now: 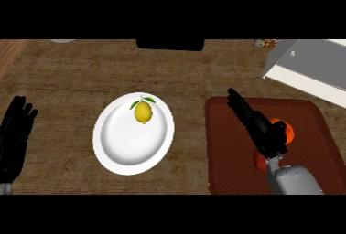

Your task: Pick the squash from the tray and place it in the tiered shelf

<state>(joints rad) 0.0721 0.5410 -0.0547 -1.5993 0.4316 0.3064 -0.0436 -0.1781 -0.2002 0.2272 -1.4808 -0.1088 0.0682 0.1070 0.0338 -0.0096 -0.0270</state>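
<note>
Nearest to us on the right, the grey forearm comes up from the lower edge and the right hand [259,126] stretches out flat over the tray [226,164], fingers straight and pointing far-left, holding nothing. Under the wrist and palm sit an orange and a red pepper on the tray's middle, partly covered by the hand; the orange shows at the hand's right side and the pepper near the wrist. The hand is over them but has not closed on either. The next move, I'd judge, calls for drawing the hand back off the tray, leaving both where they lie. With so much hidden, the pepper's long axis is hard to call; which end points where I cannot tell.

Over at the left edge, the left hand [16,132] rests open, fingers up.

Mid-counter, a white plate [115,155] carries a lemon [143,112], stem and leaf toward the far side.

Furthest off, far right, is the tiered shelf [307,66], pale and angled, well apart from the tray.
</note>
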